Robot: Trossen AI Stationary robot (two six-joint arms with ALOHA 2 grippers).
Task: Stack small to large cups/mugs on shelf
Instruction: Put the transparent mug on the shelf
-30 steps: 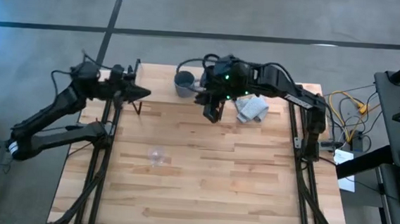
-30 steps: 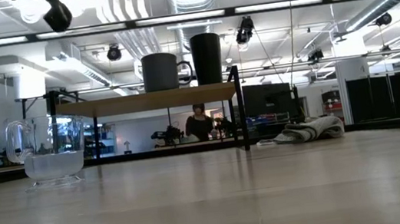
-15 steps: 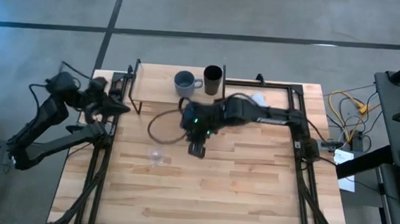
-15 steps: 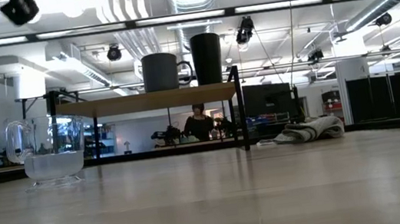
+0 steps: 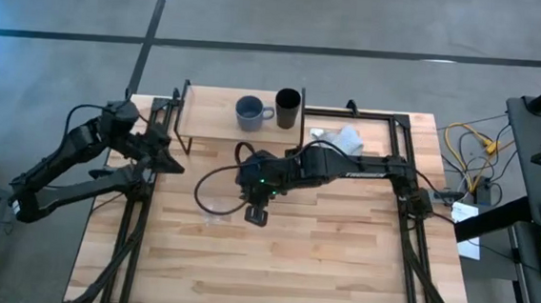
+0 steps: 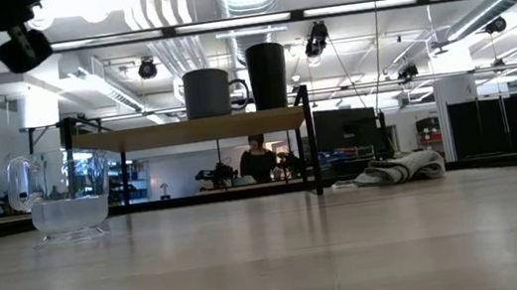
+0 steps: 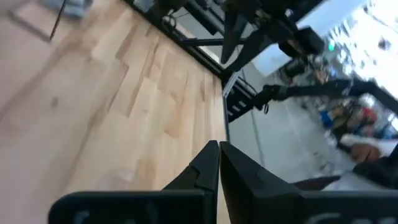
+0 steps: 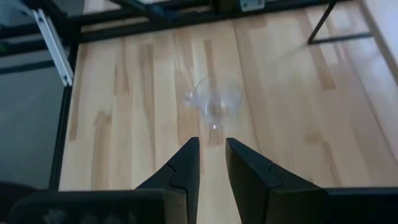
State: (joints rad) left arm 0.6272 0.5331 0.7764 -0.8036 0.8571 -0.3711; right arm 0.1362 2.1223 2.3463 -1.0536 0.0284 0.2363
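Observation:
The small clear glass cup (image 5: 213, 211) stands on the wooden tabletop, left of centre; it also shows in the low view (image 6: 65, 195) and the right wrist view (image 8: 214, 99). The blue-grey mug (image 5: 249, 112) and the tall black cup (image 5: 288, 108) stand side by side on the shelf (image 5: 211, 119) at the far edge. My right gripper (image 5: 256, 214) hangs just right of the glass cup, its fingers (image 8: 211, 163) a little apart and empty, with the cup ahead of them. My left gripper (image 5: 172, 162) is shut (image 7: 218, 152) and empty over the table's left edge.
A light grey cloth (image 5: 340, 137) lies crumpled at the far right of the table, right of the shelf. Black frame rails (image 5: 142, 209) run along the table's left and right sides. Bare wood lies between the glass cup and the near edge.
My right gripper has swung from beside the shelf toward the table's near side, ending close to the glass cup. My left gripper has drawn back a little from the shelf's left end toward the near edge. The cups have stayed put.

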